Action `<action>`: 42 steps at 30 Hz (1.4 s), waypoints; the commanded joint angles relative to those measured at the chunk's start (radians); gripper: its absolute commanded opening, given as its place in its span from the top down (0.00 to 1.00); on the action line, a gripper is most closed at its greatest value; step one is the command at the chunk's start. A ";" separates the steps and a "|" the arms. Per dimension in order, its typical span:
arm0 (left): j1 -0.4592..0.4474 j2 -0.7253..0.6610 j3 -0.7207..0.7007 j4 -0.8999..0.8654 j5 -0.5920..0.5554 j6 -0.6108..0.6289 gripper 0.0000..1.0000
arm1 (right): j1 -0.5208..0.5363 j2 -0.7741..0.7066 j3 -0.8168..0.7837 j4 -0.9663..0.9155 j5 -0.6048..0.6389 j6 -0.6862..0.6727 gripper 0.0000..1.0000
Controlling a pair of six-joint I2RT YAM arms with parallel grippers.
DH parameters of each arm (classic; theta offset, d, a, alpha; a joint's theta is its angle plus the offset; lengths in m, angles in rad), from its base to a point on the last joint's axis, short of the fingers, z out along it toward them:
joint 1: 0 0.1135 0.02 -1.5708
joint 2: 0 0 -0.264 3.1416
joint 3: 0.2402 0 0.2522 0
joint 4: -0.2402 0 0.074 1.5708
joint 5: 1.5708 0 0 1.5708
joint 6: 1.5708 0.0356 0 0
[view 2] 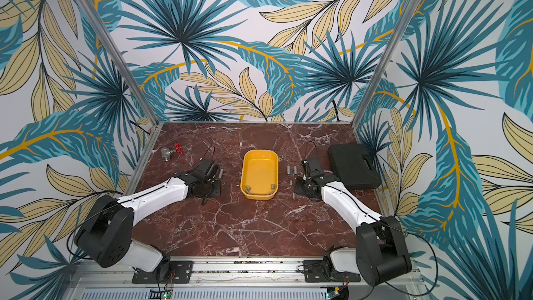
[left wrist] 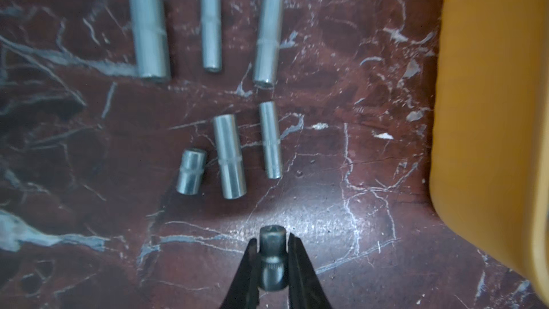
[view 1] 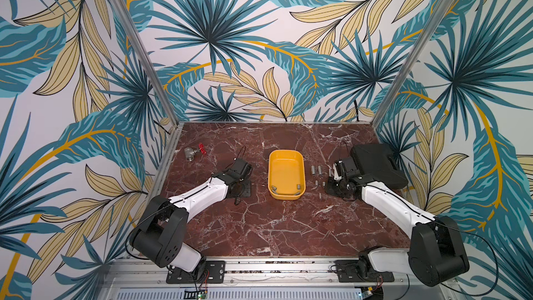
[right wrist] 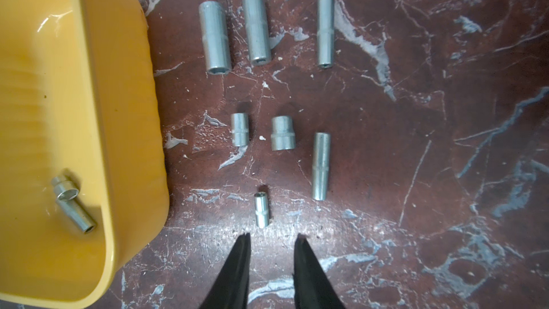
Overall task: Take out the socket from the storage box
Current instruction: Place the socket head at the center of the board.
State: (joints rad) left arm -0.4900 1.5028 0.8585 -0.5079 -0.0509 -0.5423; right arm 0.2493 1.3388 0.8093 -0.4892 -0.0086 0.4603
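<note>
A few sockets (view 1: 298, 188) lie inside the storage box (view 1: 285, 168), gathered at its near end in both top views, so by my reckoning the emptying is only partway along. To the box's right, loose sockets (view 1: 316, 169) are laid out on the marble table (view 1: 259, 226), with the right arm (view 1: 383, 200) over them and a black hard case (view 1: 377, 165) beyond. To the box's left, the left arm (view 1: 202, 193) reaches in low, and a red-handled valve (view 1: 195, 152) sits well off past it.

Over the left wrist, the left gripper (left wrist: 272, 237) is pinching a short dark socket (left wrist: 271, 263) between its jaws, out beside the box's outer wall (left wrist: 490, 114). Six bright sockets (left wrist: 228, 156) lie in two rows just ahead of it. Whether the held one touches the marble I cannot tell. This looks like the set-down step. The next move calls for lowering the socket into the bare patch short of the rows, then letting go without nudging its neighbours.

Over the right wrist, the right gripper (right wrist: 273, 235) has its jaws spread with nothing between them. A small socket (right wrist: 262, 211) lies just ahead of the tips, with six more beyond. In the box's near corner a stubby socket (right wrist: 66, 188) touches a slim socket (right wrist: 81, 218). Reaching them probably means dropping in close to the wall.
</note>
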 commanded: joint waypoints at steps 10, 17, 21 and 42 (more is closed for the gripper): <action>-0.027 0.054 -0.063 0.090 0.030 -0.060 0.81 | -0.004 0.019 -0.012 0.016 -0.011 0.003 0.72; -0.031 0.073 -0.069 0.080 0.009 -0.057 0.81 | -0.002 0.022 -0.012 0.016 -0.011 0.003 0.72; -0.031 0.098 -0.069 0.085 0.011 -0.055 0.77 | -0.003 0.020 -0.012 0.014 -0.015 0.001 0.72; -0.042 0.075 -0.038 0.036 -0.037 -0.054 0.67 | -0.002 0.026 0.047 -0.029 -0.007 -0.027 0.72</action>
State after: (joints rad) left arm -0.5297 1.5852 0.8181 -0.4191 -0.0528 -0.5957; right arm 0.2485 1.3579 0.8398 -0.4847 -0.0158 0.4507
